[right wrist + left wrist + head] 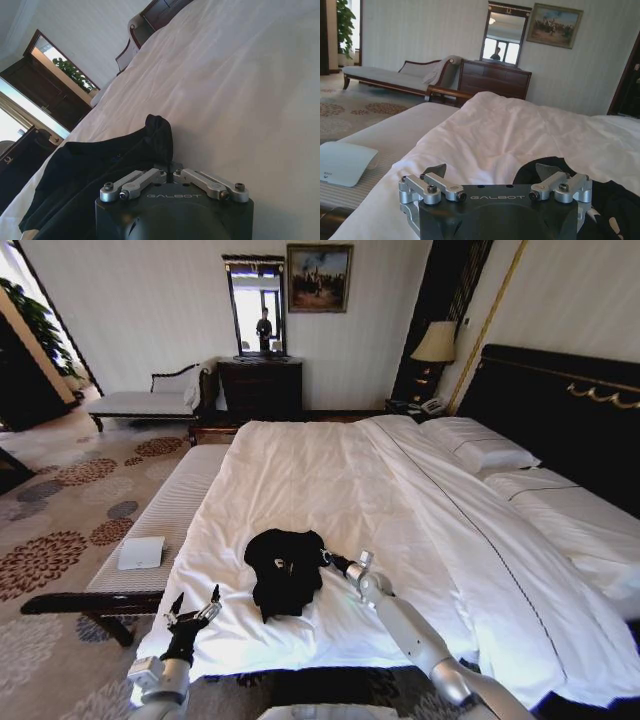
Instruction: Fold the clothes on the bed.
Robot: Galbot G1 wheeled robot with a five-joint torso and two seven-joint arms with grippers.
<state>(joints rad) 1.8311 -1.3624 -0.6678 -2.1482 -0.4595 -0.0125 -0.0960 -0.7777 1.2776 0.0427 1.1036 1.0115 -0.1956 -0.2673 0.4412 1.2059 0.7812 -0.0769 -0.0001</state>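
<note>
Bed [330, 470]: T-shirt [285, 570] lengthwise across its width

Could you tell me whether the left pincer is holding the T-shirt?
No, the left pincer hangs open beside the T-shirt, touching nothing.
</note>
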